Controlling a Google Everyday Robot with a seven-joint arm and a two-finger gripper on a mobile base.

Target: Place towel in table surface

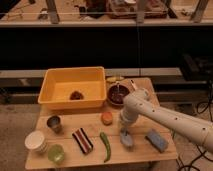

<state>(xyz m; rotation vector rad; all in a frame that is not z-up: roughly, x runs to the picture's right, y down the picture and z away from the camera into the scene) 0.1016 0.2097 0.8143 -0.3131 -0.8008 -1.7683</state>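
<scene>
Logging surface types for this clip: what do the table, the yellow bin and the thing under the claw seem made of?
Table: light wood, matte, plank seams visible. Yellow bin: likely plastic, smooth uniform colour with moulded rim. The towel, a pale bluish crumpled lump on the table under the claw, looks like soft cloth, though its weave is unclear.

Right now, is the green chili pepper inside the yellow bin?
No. The green chili pepper lies on the wooden table in front of the yellow bin, left of the hand.
</scene>
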